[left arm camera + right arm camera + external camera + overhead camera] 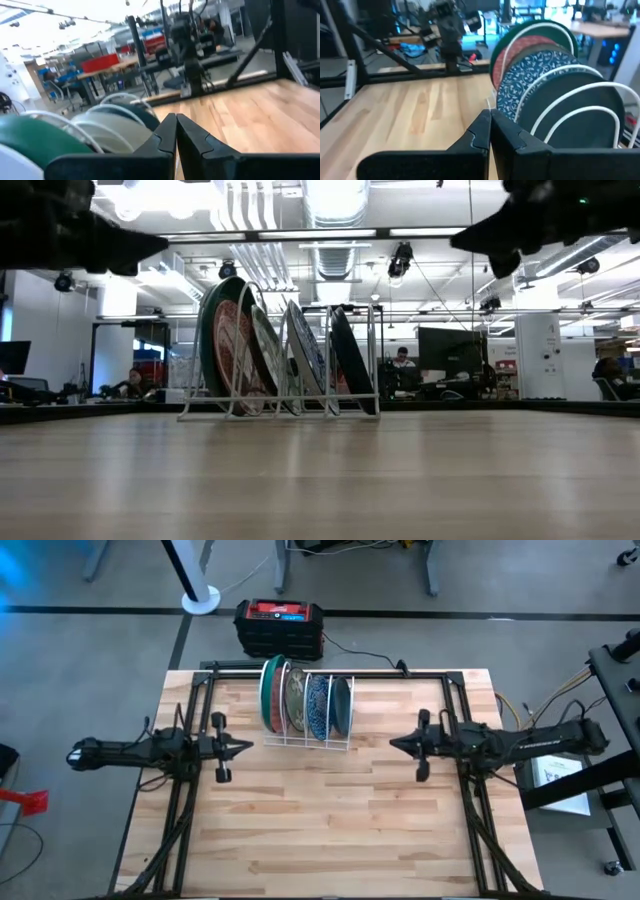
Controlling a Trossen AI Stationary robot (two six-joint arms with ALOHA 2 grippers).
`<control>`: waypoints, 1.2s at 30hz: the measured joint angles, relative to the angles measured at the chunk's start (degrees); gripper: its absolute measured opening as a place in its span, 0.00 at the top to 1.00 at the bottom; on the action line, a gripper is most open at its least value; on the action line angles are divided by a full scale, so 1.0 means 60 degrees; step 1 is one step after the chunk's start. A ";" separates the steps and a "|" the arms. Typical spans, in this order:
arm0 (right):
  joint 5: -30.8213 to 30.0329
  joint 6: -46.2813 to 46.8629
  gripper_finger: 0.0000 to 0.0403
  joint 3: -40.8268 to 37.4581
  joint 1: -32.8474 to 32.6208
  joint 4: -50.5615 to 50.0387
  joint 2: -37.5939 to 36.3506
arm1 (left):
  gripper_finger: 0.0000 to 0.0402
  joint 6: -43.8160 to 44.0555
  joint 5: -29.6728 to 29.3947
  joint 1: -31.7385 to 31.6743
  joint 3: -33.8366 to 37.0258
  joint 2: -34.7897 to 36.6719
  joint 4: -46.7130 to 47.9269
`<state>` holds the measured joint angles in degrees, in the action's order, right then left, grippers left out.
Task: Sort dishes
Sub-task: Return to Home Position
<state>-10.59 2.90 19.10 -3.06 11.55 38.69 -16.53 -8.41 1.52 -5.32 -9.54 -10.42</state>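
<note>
Table (330, 830) first: pale wood planks under both arms. We find the white wire rack (308, 740) between the two hands, a little farther toward the back edge. The plates (318, 705) stand on edge in its slots, the green plate (268, 690) nearest the left hand (245, 747). That hand is clenched on nothing, and the right hand (395, 743) likewise. We judge the sorting done and the return to rest in hand. What comes next calls only for a retreat clear of the rack.

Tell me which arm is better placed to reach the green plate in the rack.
Probably left. The green plate stands at the rack's left end, nearest the left gripper; the right gripper would have to cross the other plates.
</note>
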 joint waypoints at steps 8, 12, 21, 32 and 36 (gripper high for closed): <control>0.0023 -0.0486 1.00 -0.1336 -0.0329 -0.0105 -0.2890 | 1.00 0.0756 0.0278 -0.0007 -0.0003 0.1153 0.2323; 0.0073 -0.0576 1.00 -0.1861 -0.0329 -0.0638 -0.4555 | 1.00 0.1117 -0.0169 -0.0029 -0.0003 0.1603 0.3031; 0.0069 -0.0543 1.00 -0.2340 -0.0348 -0.2135 -0.6357 | 1.00 0.1096 -0.4728 -0.0051 -0.0003 0.1572 0.3274; 0.0076 -0.0713 1.00 -0.2807 -0.0348 -0.2088 -0.6395 | 1.00 0.1143 -0.9406 -0.0708 0.0033 0.1591 0.2774; 0.0497 -0.0930 1.00 -0.2901 -0.0348 -0.2017 -0.6439 | 1.00 0.1169 -0.9693 -0.1602 0.0063 0.1573 0.2740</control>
<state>-7.61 -2.68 1.69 -5.15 -0.55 0.05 -9.52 -66.57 -8.09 -4.95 -0.10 6.02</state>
